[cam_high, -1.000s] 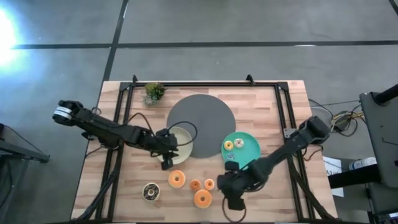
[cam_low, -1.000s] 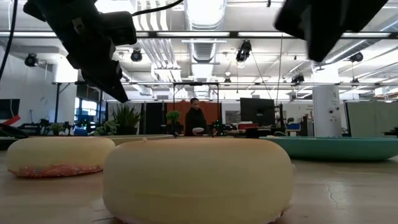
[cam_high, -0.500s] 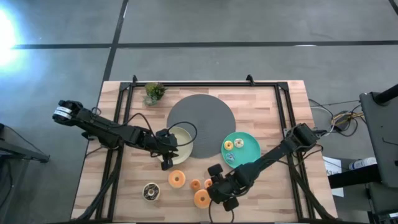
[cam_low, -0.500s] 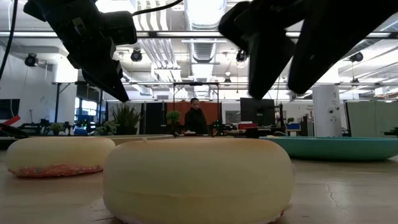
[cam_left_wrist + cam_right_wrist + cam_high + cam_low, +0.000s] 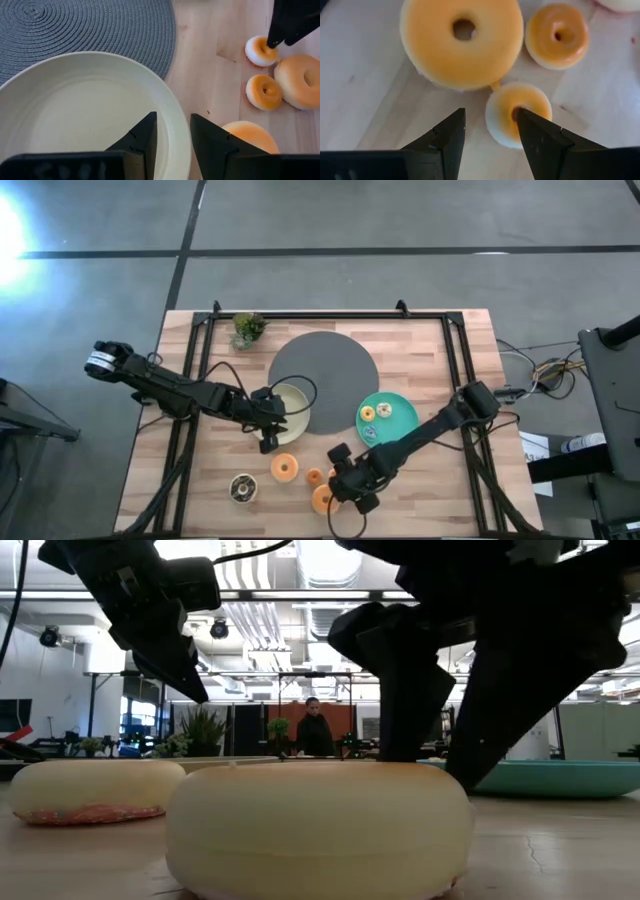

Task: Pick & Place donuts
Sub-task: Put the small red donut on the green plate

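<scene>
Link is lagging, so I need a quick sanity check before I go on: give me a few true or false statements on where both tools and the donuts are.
1. The right tool is open above a small donut. True.
2. The left tool holds a donut. False: it is empty, over the cream plate.
3. The teal plate has donuts on it. True.
4. The grey disc carries a donut. False: it is bare.

Eight donuts can be counted: two large orange-topped donuts (image 5: 284,468), two small orange-topped donuts (image 5: 314,477) and one chocolate donut (image 5: 241,488) on the bare bench (image 5: 440,350), plus three frosted donuts (image 5: 367,413) on the teal plate (image 5: 402,426). Two plates, the other a cream plate (image 5: 298,415). One grey round mat (image 5: 323,365). One potted plant (image 5: 247,327). One person (image 5: 314,730) beyond the bench
</scene>
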Robot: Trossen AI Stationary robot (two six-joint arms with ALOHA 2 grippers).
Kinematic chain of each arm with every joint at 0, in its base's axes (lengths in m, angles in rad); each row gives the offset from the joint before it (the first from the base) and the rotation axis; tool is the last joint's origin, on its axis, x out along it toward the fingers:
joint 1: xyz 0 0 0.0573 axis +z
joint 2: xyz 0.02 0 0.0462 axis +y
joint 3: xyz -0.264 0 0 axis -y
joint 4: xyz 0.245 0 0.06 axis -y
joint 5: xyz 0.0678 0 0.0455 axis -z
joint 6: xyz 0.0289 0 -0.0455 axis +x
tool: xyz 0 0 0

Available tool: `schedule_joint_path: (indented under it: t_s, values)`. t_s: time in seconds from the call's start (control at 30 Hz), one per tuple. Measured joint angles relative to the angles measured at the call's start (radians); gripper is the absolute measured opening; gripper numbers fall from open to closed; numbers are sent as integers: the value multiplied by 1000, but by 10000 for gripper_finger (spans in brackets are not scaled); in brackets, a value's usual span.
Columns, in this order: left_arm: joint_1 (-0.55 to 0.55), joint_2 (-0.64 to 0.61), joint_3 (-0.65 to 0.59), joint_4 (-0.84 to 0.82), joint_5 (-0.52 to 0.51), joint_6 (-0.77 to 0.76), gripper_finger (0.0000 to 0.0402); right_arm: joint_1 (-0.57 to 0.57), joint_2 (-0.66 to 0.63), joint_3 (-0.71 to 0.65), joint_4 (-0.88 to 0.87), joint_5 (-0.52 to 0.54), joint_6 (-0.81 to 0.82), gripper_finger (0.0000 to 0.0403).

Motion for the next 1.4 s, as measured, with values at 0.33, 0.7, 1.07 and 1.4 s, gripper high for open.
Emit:
schedule_joint_path:
  t_s: [0.33, 0.7, 1.07, 1.4]
  values:
    - [0, 0, 0, 0, -22, 1, 92, -9, 10, -10, 7, -3, 19, 162]
    - [1, 0, 0, 0, -26, -10, 92, -30, 9, -26, 37, -1, 50, 81]
    - [0, 0, 0, 1, -26, -13, 92, -53, -6, -45, 32, -93, 317, 12]
    - [0, 0, 0, 52, -27, 1, 92, -128, -295, -201, 183, -66, 669, 9]
